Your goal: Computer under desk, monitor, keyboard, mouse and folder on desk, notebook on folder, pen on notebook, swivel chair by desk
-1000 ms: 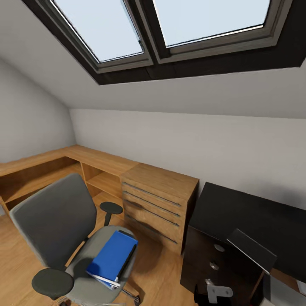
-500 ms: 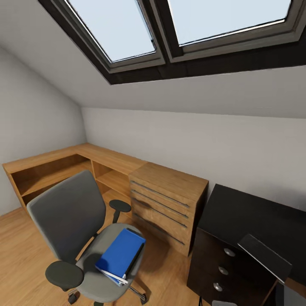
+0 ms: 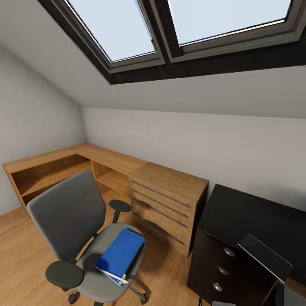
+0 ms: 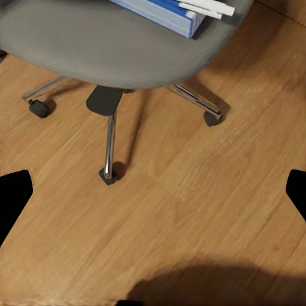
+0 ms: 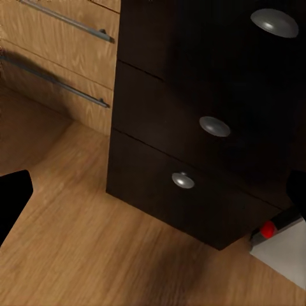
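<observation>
Mia: Where the grey sloped ceiling comes down, what sits under the big dark-framed skylight (image 3: pixel 170 38)?

Tom: Low oak cabinets (image 3: pixel 127 178) line the wall. Beside them stands the long glossy black desk (image 3: pixel 250 216) with three round silver knobs (image 5: pixel 215 125).

Mia: And the grey swivel chair (image 3: pixel 80 238)?

Tom: It stands on the oak plank floor (image 3: pixel 21 263), near the desk but apart from it. The flat bright blue folder (image 3: pixel 121 252) lies on its seat, white paper edges (image 4: pixel 204 7) showing.

Mia: Are the robot's claws wide or narrow?

Tom: Wide. Black tips show far apart by each wrist camera.
</observation>
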